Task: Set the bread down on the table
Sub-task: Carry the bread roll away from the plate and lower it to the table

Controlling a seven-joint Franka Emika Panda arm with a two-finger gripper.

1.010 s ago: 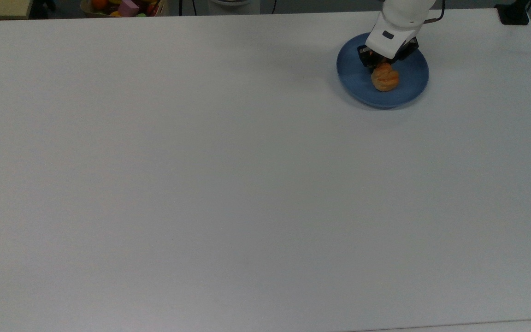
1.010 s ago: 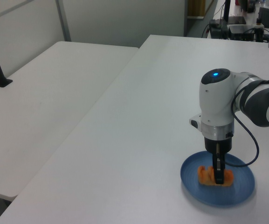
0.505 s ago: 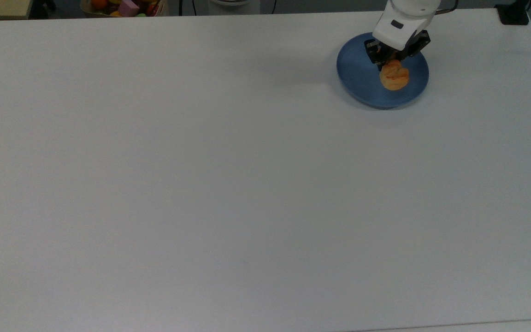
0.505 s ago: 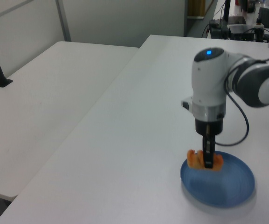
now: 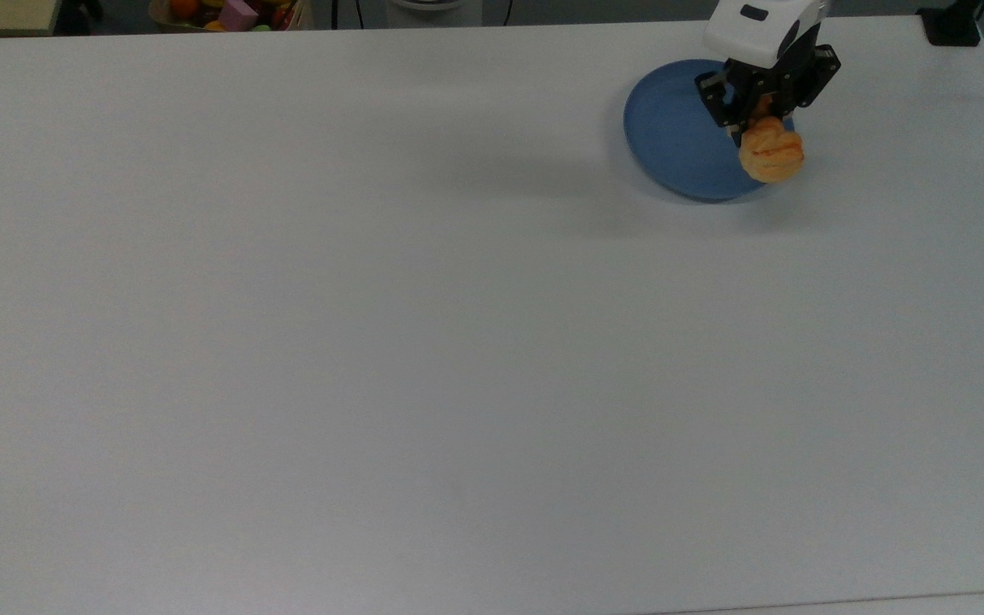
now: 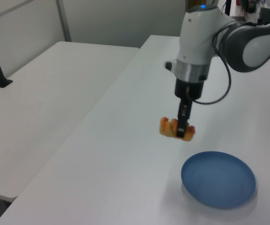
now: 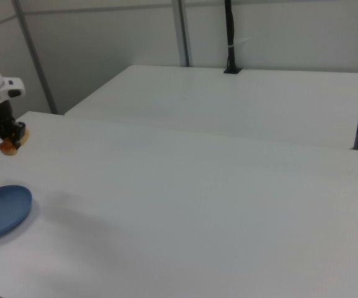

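Toward the upper right of the top view, the black two-finger gripper (image 5: 755, 120) of the glossy white arm is clenched on the small oblong golden-orange braided bread (image 5: 770, 152), its ridged crust bulging below the fingers. Seen in the left view, the bread (image 6: 177, 127) hangs in the air, lifted clear of the smooth round blue plate (image 6: 218, 179), which lies lower right of it. Beneath both spreads the broad, matte white table (image 5: 424, 342).

The hand (image 6: 182, 133) covers the bread's (image 6: 171, 127) middle; the blue plate (image 7: 2, 210) is cut by the right view's left edge.
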